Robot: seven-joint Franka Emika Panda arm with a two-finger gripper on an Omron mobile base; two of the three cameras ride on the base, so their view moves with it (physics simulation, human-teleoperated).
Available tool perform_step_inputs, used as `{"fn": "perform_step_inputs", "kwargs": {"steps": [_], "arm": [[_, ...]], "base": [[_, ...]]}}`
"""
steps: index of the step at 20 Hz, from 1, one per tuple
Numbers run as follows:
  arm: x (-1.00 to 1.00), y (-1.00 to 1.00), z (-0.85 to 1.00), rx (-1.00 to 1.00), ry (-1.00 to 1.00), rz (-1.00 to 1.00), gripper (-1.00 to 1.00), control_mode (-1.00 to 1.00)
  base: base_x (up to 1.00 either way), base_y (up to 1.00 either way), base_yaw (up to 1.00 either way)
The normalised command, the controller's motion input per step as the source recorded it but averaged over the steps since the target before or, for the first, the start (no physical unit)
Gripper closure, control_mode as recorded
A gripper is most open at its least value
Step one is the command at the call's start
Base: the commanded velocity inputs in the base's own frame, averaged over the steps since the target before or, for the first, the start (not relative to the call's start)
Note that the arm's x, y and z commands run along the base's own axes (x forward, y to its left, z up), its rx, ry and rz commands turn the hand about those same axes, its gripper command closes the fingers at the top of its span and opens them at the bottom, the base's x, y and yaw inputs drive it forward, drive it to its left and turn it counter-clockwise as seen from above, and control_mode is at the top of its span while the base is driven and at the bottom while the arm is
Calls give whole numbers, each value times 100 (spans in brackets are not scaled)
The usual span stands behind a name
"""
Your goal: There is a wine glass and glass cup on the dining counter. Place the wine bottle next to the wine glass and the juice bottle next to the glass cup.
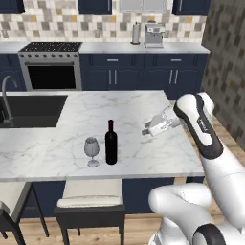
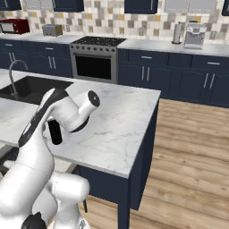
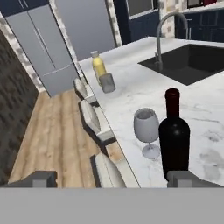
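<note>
1. Left base view: we see the wine bottle (image 1: 111, 142) upright on the marble bench (image 1: 143, 153), near its front edge, with the wine glass (image 1: 91, 151) just beside it on the left; whether they touch we cannot tell
2. We see the tool (image 1: 146, 129) right of the bottle, above the bench and apart from it
3. Hand view: we see the tool's fingertips (image 3: 41, 178) spread wide with nothing between them; the tool holds nothing
4. Same view: the juice bottle (image 3: 98, 65) stands just beside the glass cup (image 3: 107, 82), farther along the bench edge, well apart from the wine pair
5. A sink (image 1: 33, 110) with a tap (image 3: 168, 33) is set into the bench; stools (image 1: 91, 198) stand along its front edge
</note>
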Motion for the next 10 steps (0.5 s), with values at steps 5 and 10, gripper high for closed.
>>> {"fn": "perform_step_inputs", "kwargs": {"steps": [5, 10], "arm": [[-42, 0, 19, -9, 0, -47, -100, -100], [-40, 0, 25, 0, 9, -49, -100, -100]], "base": [[0, 0, 0], [0, 0, 0]]}}
